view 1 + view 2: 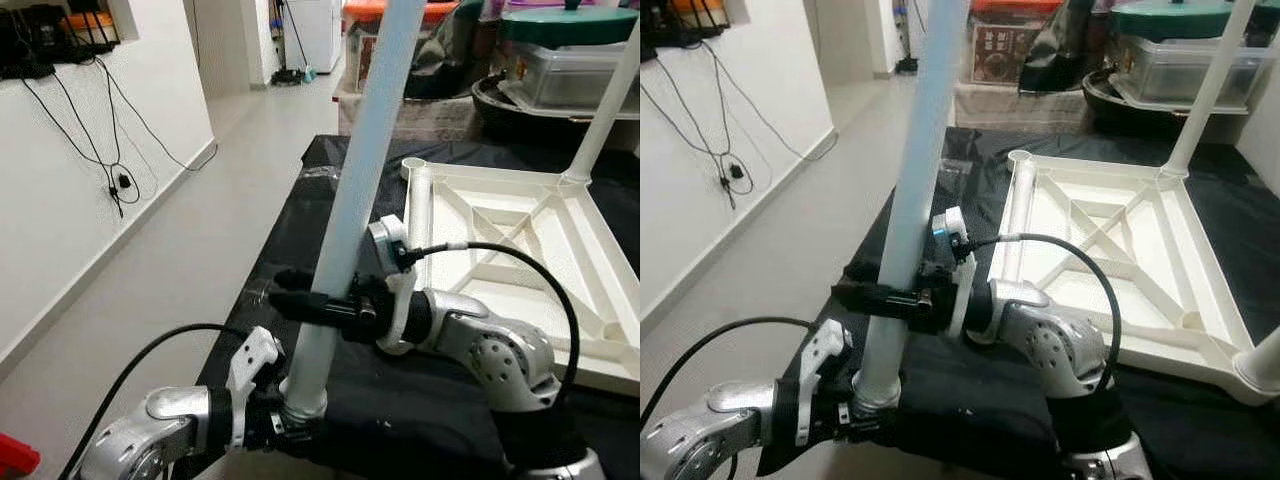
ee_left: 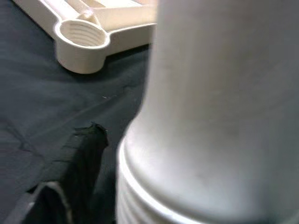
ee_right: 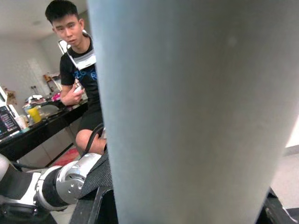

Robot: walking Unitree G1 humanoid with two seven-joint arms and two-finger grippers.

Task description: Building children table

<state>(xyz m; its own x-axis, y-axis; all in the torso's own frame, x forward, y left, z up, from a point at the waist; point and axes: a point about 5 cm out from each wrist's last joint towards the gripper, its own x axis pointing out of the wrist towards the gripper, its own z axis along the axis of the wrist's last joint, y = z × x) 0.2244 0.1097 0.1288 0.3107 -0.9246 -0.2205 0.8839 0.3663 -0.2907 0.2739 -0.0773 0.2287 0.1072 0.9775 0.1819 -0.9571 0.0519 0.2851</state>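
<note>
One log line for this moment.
left gripper: shut on table leg threaded end | right gripper: shut mid-leg | tabletop: upside down, two legs fitted

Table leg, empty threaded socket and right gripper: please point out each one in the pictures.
Table leg [image 1: 352, 200], left eye view: middle of the pale shaft.
Threaded socket [image 2: 83, 33], left wrist view: inside the ribbed ring.
Right gripper [image 1: 300, 296], left eye view: between the black fingers at the leg.

No legible text, brand, no. or sign is found in any view. Printing on the cardboard box [image 1: 992, 45] at the far end is too blurred to be read; marks on the person's black shirt [image 3: 88, 74] can't be made out.
</note>
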